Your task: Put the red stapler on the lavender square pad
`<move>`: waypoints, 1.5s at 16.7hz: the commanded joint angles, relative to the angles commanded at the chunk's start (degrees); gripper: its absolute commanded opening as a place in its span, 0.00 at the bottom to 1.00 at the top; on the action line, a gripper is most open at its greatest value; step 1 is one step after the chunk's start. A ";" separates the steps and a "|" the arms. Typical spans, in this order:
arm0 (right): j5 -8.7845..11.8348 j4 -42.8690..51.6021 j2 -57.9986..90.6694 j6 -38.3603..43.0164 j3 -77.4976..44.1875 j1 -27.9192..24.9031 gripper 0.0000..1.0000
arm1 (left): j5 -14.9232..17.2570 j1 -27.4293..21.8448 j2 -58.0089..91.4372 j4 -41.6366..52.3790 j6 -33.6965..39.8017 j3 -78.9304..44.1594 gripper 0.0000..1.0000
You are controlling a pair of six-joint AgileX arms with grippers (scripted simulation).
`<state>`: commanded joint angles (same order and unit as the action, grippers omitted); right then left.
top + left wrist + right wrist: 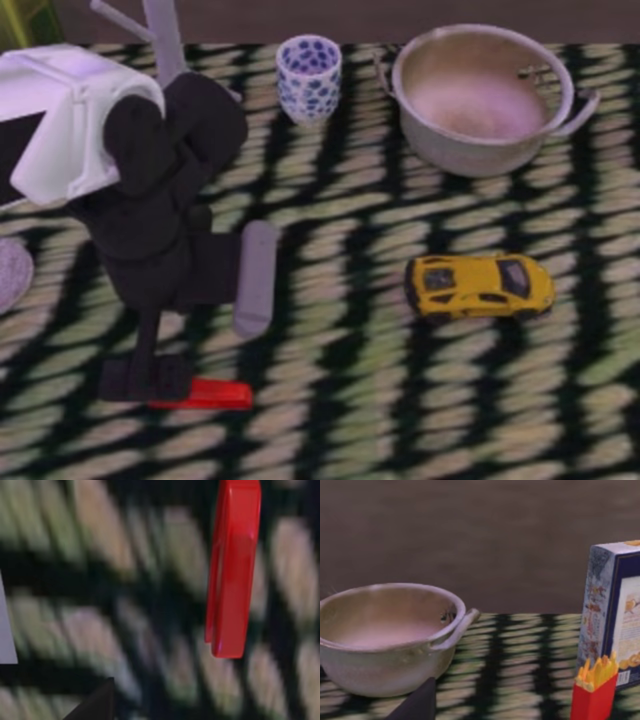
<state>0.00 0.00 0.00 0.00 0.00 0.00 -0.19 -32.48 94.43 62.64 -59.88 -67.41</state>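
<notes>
1. Red and narrow, the red stapler [205,394] lies flat on the table [400,400] at the near left, its long side running left to right.
2. My left gripper [145,380] is down at the stapler's left end, covering that end in the top view; I cannot tell whether its fingers are wide, narrow or closed on the stapler.
3. In the left wrist view the red stapler [232,570] shows as a bright bar over the woven green, cream and black table cover [100,605], with a dark fingertip [97,702] at the picture's edge, apart from the stapler.
4. A pale sliver [6,630] shows at the edge of that same view; I cannot tell whether it is the lavender square pad.
5. The grey rounded bar [256,277] seen just beyond the stapler, on the far side, is part of my left arm's wrist.
6. A yellow toy car [480,286] sits right of centre, well apart from the stapler.
7. At the far edge stand a white cup with blue spots [308,77] and, to its right, a metal pot [483,95] with side handles.
8. My right arm is not in the top view; its wrist view looks at the pot [385,640], a printed box [615,615] and a red carton of fries [594,692].
9. Only a dark tip [417,702] of the right gripper shows, so I cannot tell how its fingers stand.
</notes>
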 joint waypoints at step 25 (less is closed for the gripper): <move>0.00 0.00 0.00 0.00 0.00 0.00 1.00 | 0.03 0.24 9.66 -23.34 -0.39 13.68 0.62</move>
<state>0.00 0.00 0.00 0.00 0.00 0.00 -0.17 -32.23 104.08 39.30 -60.27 -53.73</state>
